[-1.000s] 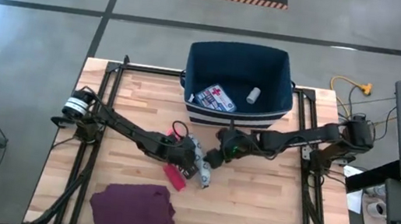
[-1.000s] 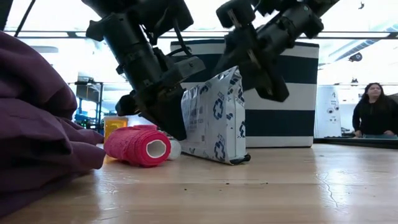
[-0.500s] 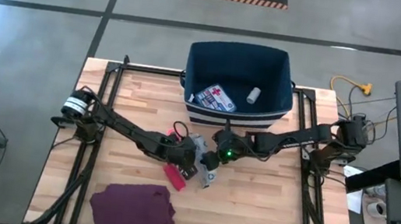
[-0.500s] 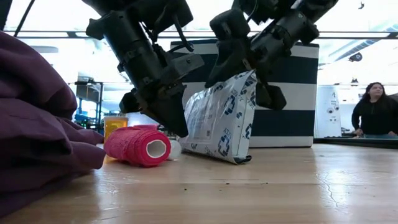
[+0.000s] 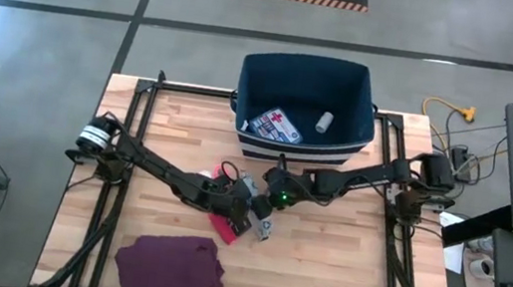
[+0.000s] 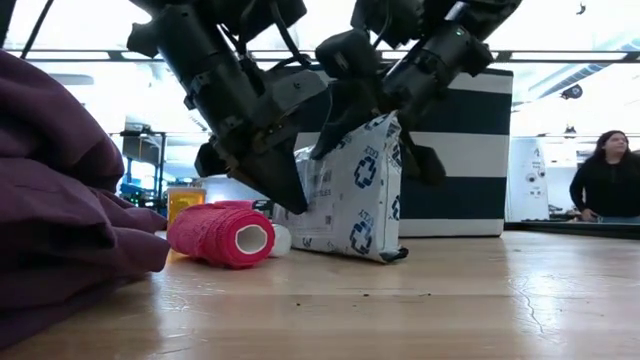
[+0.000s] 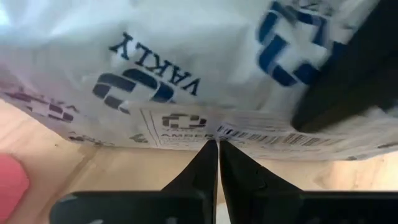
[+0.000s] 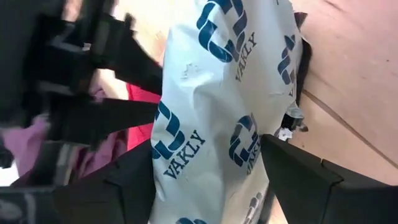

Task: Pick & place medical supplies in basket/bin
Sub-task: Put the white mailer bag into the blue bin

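A grey-white printed packet (image 6: 350,200) stands on the wooden table in front of the navy bin (image 5: 303,110), with its lower edge (image 6: 350,255) on the wood. My right gripper (image 6: 380,125) sits over its top, one finger on each face. My left gripper (image 6: 292,198) is shut, with its tips at the packet's side. A pink tape roll (image 6: 222,233) and a small white roll (image 6: 281,240) lie beside the packet. The bin holds the blue first-aid pouch (image 5: 276,123) and a white roll (image 5: 324,123). My left gripper touches the packet's printed face near its lower edge (image 7: 211,127) with its shut fingertips. The fingers slant down from the table's left. My right gripper has the packet's upper part (image 8: 211,124) between its two fingers (image 8: 134,180), one on each broad face. It comes from above and from the table's right. The packet stands nearly upright, its lower edge on the table.
A folded maroon cloth (image 5: 169,264) lies at the table's near left and fills the low view's left (image 6: 60,200). A small amber jar (image 6: 185,200) stands behind the pink roll. A person (image 6: 605,175) sits beyond the table at the far right.
My right gripper has gone toward the table's left and come over the packet's top. The packet first leaned over with its top toward the right arm. It now stands more upright, and its lower edge has stayed on the table.
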Controlling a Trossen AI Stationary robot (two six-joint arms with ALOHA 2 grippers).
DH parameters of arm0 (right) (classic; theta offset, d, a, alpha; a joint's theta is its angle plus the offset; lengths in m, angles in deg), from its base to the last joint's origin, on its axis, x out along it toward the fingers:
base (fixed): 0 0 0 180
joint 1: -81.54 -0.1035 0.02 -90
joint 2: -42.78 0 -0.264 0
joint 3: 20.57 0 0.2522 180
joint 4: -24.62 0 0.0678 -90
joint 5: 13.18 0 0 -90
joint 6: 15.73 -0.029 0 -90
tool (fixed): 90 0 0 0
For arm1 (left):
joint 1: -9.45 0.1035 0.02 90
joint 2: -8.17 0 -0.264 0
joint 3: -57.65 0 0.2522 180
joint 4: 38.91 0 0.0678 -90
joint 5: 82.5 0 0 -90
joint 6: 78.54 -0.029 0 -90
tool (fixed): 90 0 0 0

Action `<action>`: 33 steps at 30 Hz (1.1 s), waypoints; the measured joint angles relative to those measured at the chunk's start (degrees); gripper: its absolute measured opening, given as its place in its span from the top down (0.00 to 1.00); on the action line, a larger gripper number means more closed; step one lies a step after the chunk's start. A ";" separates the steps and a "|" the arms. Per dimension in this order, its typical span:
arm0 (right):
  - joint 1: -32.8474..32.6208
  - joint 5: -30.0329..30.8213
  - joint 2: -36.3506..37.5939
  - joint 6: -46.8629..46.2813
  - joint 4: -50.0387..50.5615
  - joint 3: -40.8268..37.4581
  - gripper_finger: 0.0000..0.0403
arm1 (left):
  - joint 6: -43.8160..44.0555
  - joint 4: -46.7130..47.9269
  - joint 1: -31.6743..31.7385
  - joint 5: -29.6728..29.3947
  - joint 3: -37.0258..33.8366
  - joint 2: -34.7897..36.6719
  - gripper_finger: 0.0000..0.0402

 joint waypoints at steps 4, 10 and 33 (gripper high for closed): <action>0.04 0.08 -0.72 3.43 11.34 4.04 0.37 | -0.30 -0.91 -0.88 -2.50 0.03 1.06 1.00; 0.30 3.23 -0.10 10.78 21.66 8.96 0.41 | -0.57 -0.99 -1.58 -6.49 -0.22 4.81 1.00; -1.73 3.00 13.17 6.99 14.53 8.22 0.70 | 7.41 -0.76 -7.48 -21.72 -20.43 37.62 1.00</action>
